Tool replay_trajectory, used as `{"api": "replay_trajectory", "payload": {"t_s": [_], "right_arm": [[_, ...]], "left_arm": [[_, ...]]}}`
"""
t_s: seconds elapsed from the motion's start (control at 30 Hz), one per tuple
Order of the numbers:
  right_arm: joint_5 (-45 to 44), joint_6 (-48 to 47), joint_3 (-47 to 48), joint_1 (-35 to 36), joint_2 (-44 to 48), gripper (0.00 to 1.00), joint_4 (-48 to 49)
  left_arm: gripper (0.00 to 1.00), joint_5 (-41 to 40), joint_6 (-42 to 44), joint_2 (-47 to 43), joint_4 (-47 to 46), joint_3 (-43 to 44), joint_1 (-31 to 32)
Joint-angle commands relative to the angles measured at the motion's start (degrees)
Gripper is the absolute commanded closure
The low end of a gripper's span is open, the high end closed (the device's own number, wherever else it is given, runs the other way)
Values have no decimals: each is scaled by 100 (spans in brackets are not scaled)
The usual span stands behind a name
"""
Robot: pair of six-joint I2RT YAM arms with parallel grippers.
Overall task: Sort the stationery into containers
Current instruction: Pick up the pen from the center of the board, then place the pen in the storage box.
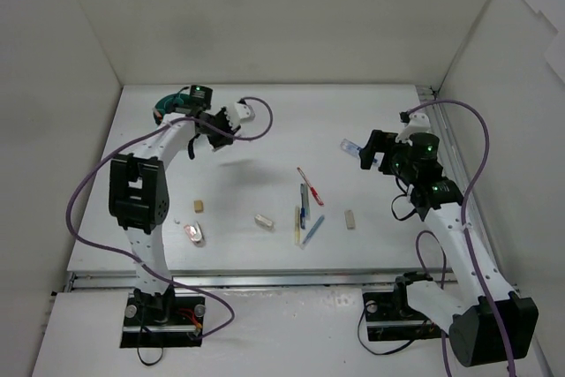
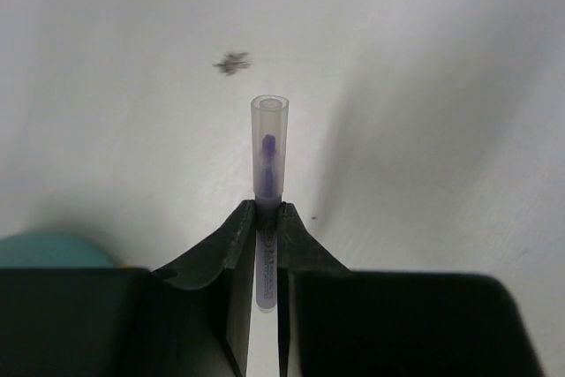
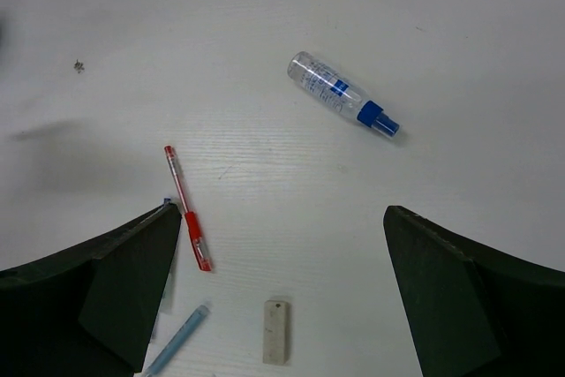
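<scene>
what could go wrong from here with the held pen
The thin translucent plastic pen with purple tip is pinched by the left gripper with much of it sticking past its jaws, so it may pivot or slip. The round teal plastic cup sits off to one side, not under the pen; releasing now would likely miss.
</scene>
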State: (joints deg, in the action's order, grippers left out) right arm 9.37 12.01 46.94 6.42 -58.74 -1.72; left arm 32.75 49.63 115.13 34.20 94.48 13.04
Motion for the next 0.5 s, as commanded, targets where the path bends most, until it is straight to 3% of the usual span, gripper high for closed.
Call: {"api": "replay_trajectory", "payload": {"t_s": [0.0, 0.03, 0.13, 0.17, 0.27, 0.37, 0.47], "right_arm": [[-154, -67, 44, 9, 389, 2, 259], [-198, -85, 35, 9, 424, 2, 268], [-418, -120, -9, -9, 574, 2, 312], [-470, -120, -61, 9, 600, 2, 330], [-594, -102, -149, 0, 601, 2, 531], [-664, -111, -150, 0, 531, 2, 611], [-690, -172, -115, -9, 539, 2, 629]], "left_arm": [[100, 636, -1533, -886, -1115, 203, -546], [100, 531, -2222, -1096, -1778, 29, -635], [100, 181, -3087, -1439, -2684, -130, -1030], [100, 5, -3839, -1519, -2995, -218, -1136], [100, -1084, -5456, -1783, -4296, -719, -1575], [100, -1604, -6391, -1801, -4666, -816, -1945], [98, -1919, -6754, -1801, -5229, -1141, -2024]]}}
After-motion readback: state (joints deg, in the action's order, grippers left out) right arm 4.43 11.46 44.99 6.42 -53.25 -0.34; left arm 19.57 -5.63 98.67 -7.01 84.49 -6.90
